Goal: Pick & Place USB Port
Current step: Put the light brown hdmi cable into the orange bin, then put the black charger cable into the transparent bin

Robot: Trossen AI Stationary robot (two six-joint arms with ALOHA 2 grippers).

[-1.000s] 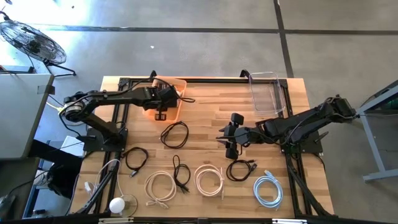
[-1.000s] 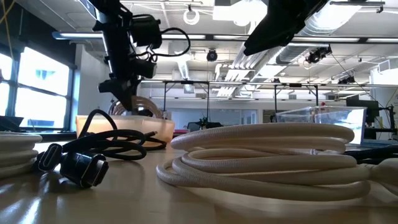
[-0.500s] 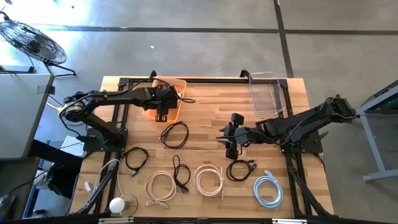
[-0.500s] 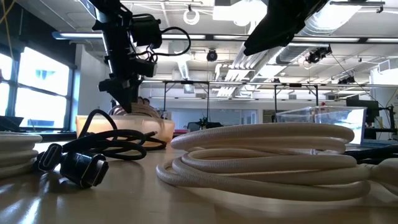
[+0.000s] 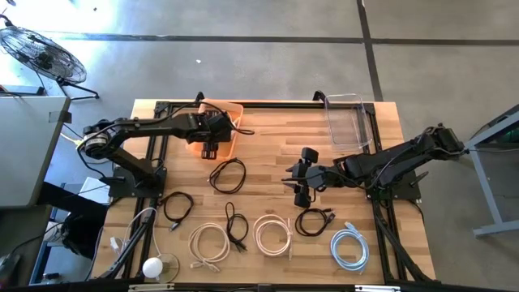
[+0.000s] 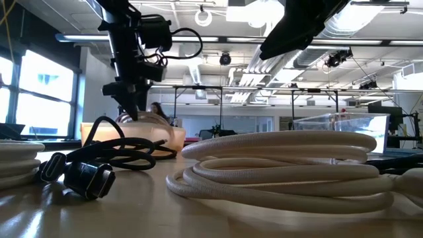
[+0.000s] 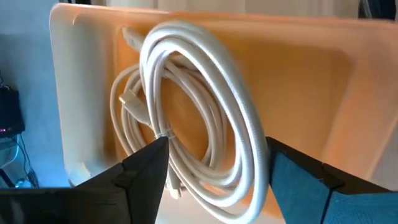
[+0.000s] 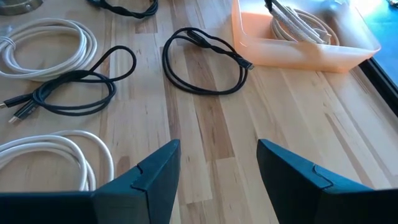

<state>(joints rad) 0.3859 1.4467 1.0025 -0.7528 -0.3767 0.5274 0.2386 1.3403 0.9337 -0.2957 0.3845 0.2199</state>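
The left pincer point(image 5: 209, 149) hung spread over the orange bin point(image 5: 230, 109) at upper centre — the white USB cable point(image 7: 199, 118) lay coiled inside, released. The right pincer point(image 5: 297, 178) waited open mid-bench point(image 5: 268, 138).

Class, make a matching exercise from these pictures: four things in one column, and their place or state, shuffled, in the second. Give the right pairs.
Things:
1. white coiled cable
2. clear bin
3. left pincer
4. right pincer

Places or states:
A. far right corner of the table
B. open, empty, mid-table
C. lying in the orange tray
D. open, over the tray

Pairs: 1-C, 2-A, 3-D, 4-B
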